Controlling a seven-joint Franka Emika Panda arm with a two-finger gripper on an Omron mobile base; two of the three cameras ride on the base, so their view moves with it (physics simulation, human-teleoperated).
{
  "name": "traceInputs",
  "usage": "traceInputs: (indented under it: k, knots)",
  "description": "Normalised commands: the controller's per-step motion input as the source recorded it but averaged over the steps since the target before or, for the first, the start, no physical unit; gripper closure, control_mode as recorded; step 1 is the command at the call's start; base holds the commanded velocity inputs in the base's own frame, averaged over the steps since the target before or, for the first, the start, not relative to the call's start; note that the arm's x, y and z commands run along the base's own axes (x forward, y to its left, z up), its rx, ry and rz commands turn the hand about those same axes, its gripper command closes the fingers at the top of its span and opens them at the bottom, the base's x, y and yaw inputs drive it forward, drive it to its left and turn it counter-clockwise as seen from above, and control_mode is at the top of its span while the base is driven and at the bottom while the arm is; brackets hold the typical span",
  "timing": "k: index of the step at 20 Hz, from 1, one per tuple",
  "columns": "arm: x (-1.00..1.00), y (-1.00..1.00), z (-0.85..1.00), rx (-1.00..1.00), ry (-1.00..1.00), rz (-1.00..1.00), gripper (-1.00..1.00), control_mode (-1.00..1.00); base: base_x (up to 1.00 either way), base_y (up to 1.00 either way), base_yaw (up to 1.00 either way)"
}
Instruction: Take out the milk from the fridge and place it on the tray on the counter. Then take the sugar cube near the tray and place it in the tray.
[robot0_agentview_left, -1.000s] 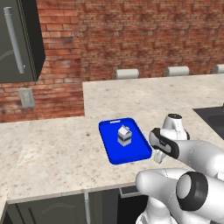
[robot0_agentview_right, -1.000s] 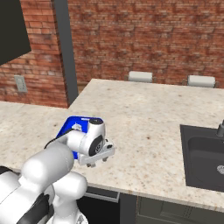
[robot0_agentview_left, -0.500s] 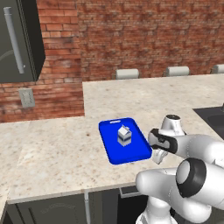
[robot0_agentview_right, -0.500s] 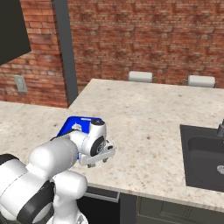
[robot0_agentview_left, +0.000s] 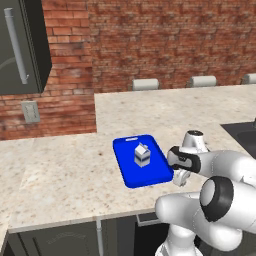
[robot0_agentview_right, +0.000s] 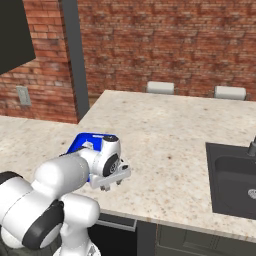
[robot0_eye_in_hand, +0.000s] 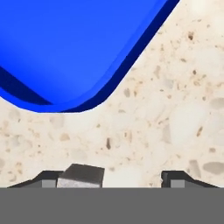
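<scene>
counter (robot0_agentview_left: 60, 175), blue tray (robot0_agentview_left: 131, 167) on it

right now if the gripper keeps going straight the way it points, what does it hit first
Probably the counter. The gripper points down at bare stone beside the tray corner, with a small cube between its fingertips. Depth is unclear.

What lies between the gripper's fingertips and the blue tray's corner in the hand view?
Bare speckled counter separates the gripper from the tray; a small grey-shaded cube sits by one fingertip.

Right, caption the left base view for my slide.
Milk standing on the blue tray on the counter, with the arm's pincer low beside the tray's right edge.
</scene>
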Motion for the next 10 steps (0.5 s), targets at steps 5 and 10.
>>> traceInputs:
  k: [5,10]
  knots:
    - [-0.66,0.0,-0.47,0.0,0.0,0.0,1.0,-1.0,0.0,0.0,0.0]
    - [-0.48,0.01,-0.3,0.0,-0.01,0.0,1.0,-1.0,0.0,0.0,0.0]
